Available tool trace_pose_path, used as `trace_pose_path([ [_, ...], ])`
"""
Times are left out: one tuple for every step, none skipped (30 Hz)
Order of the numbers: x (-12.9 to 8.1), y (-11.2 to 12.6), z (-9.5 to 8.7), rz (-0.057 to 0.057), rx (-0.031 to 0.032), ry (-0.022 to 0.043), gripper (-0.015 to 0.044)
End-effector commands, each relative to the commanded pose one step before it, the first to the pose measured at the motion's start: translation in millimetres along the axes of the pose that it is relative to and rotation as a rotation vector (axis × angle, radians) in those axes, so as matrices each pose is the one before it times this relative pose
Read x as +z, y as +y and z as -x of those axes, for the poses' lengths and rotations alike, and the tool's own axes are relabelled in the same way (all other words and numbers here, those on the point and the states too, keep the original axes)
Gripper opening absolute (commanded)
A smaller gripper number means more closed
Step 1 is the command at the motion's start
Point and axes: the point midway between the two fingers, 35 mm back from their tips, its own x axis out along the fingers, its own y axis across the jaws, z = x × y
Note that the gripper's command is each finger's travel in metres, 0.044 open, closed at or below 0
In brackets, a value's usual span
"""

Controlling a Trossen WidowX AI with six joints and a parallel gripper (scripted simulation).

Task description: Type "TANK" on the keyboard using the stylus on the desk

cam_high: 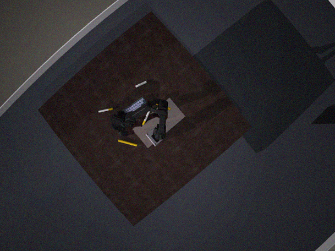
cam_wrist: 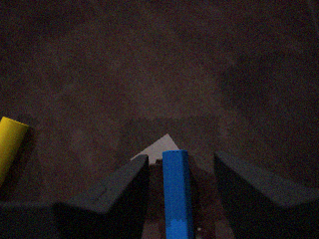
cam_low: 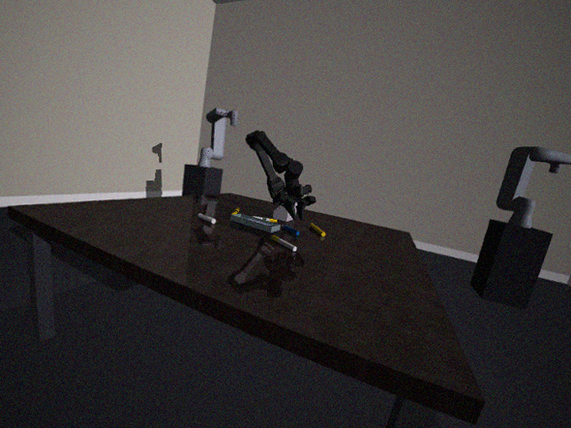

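The blue stylus (cam_wrist: 176, 194) (cam_low: 290, 229) lies flat on the dark desk, and in the wrist view it lies between my two fingers with a gap on each side. My gripper (cam_wrist: 180, 161) (cam_high: 120, 123) (cam_low: 295, 211) is low over the desk and open around the stylus, not clamped on it. The keyboard (cam_high: 135, 105) (cam_low: 253, 222) lies just beyond the gripper, next to the grey mat (cam_high: 176, 115) (cam_wrist: 160, 145) under the arm's base. In the top view the stylus is hidden under the gripper.
Several other sticks lie on the desk: a yellow one (cam_high: 127, 143) (cam_low: 317, 229) (cam_wrist: 10, 141) close to the gripper, a white one (cam_high: 141, 84) (cam_low: 206, 218), a white and yellow one (cam_high: 105, 110), and another by the keyboard (cam_high: 146, 118). Two grey arms (cam_low: 213, 146) (cam_low: 524, 182) stand off the desk.
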Motion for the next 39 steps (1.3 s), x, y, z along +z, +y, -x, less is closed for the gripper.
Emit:
trace_pose_path([
  [-1.76,0.88,-2.96,0.0027,0.00535,-0.00164,0.0150],
  [-0.46,-0.01,-0.79,0.0000,-0.00002,0.00003,0.0150],
  [-0.53,0.00,-0.90,0.0000,-0.00003,0.00003,0.0150],
  [-0.55,0.00,-0.93,0.0000,-0.00003,0.00003,0.0150],
  [-0.48,-0.01,-0.82,0.0000,-0.00002,0.00003,0.0150],
  [-0.27,0.28,-1.05,0.0000,-0.00002,0.00001,0.0150],
  [-0.28,0.29,-1.08,0.0000,-0.00002,0.00001,0.0150],
  [-0.53,0.08,-0.25,0.0000,0.00000,0.00003,0.0150],
  [-0.34,0.01,-0.48,0.0000,-0.00001,0.00002,0.0150],
  [-0.46,0.02,-0.64,0.0000,-0.00002,0.00003,0.0150],
  [-0.60,0.02,-0.83,0.0000,-0.00003,0.00004,0.0150],
  [-0.52,0.00,-0.84,0.0000,-0.00002,0.00003,0.0150],
  [-0.59,0.00,-0.94,0.0000,-0.00003,0.00004,0.0150],
  [-0.93,-0.10,-0.72,0.0000,-0.00002,0.00006,0.0150],
  [-0.58,-0.02,-0.79,0.0000,-0.00002,0.00004,0.0150],
  [-0.64,-0.02,-0.87,0.0000,-0.00003,0.00004,0.0150],
  [-0.58,-0.02,-0.88,0.0000,-0.00003,0.00004,0.0150],
  [-0.47,0.00,-0.79,0.0000,-0.00002,0.00003,0.0150],
  [-0.53,0.00,-0.89,0.0000,-0.00003,0.00004,0.0150],
  [-0.49,0.00,-0.94,0.0000,-0.00003,0.00003,0.0150],
  [-0.45,0.00,-0.81,0.0000,-0.00002,0.00003,0.0150],
  [-0.51,0.00,-0.91,0.0000,-0.00003,0.00003,0.0150],
  [-0.47,0.01,-0.95,0.0000,-0.00003,0.00003,0.0150],
  [-0.45,0.00,-0.82,0.0000,-0.00002,0.00003,0.0150],
  [-0.51,0.00,-0.91,0.0000,-0.00003,0.00004,0.0150],
  [-0.47,0.01,-0.95,0.0000,-0.00003,0.00003,0.0150],
  [-0.45,0.00,-0.82,0.0000,-0.00002,0.00003,0.0150],
  [-0.51,0.00,-0.91,0.0000,-0.00003,0.00004,0.0150],
  [-0.46,0.01,-0.96,0.0000,-0.00003,0.00003,0.0150],
  [-0.45,0.00,-0.82,0.0000,-0.00002,0.00003,0.0150],
  [-0.51,0.00,-0.91,0.0000,-0.00003,0.00004,0.0150],
  [-0.51,0.01,-0.92,0.0000,-0.00003,0.00004,0.0150],
  [-0.46,0.00,-0.81,0.0000,-0.00002,0.00003,0.0150],
  [-0.52,0.00,-0.91,0.0000,-0.00003,0.00004,0.0150],
  [-0.53,0.00,-0.92,0.0000,-0.00003,0.00004,0.0150],
  [-0.47,0.00,-0.81,0.0000,-0.00002,0.00003,0.0150],
  [-0.53,0.00,-0.90,0.0000,-0.00003,0.00004,0.0150],
  [-0.54,0.00,-0.91,0.0000,-0.00003,0.00004,0.0150],
  [-0.47,0.00,-0.81,0.0000,-0.00002,0.00003,0.0150],
])
